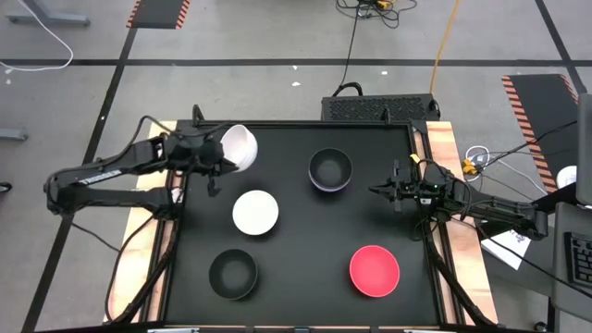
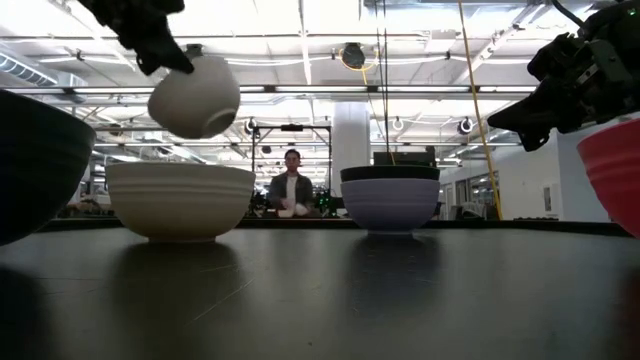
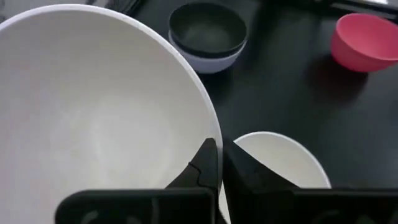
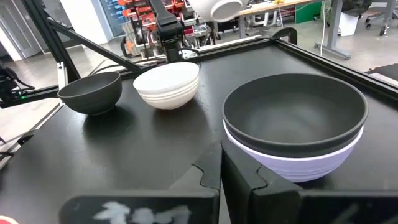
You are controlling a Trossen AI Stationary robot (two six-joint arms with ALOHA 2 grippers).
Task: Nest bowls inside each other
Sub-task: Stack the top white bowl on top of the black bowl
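Observation:
My left gripper (image 1: 223, 154) is shut on a white bowl (image 1: 240, 146), held in the air over the table's far left. Below it a second white bowl (image 1: 254, 212) rests on its base. A black bowl (image 1: 329, 167) sits nested in a lavender bowl (image 4: 292, 163) at the far middle. Another black bowl (image 1: 232, 274) stands at the near left, and a red bowl (image 1: 374, 270) at the near right. My right gripper (image 1: 381, 191) is shut on nothing at the table's right, beside the nested pair. My left gripper pinches the white bowl's rim (image 3: 214, 146) on the side facing the left arm, one finger (image 3: 202, 168) inside the bowl and the other (image 3: 249, 171) outside its wall. The fingers slant down from the table's left. The bowl (image 2: 195, 97) hangs tilted, lifted clear of the table.
The black table top (image 1: 305, 240) has a raised edge all round. Bare room lies between the bowls at its middle. A person (image 2: 291, 192) sits far behind the table in the low view. Cables and a black box (image 1: 379, 106) lie beyond the far edge.

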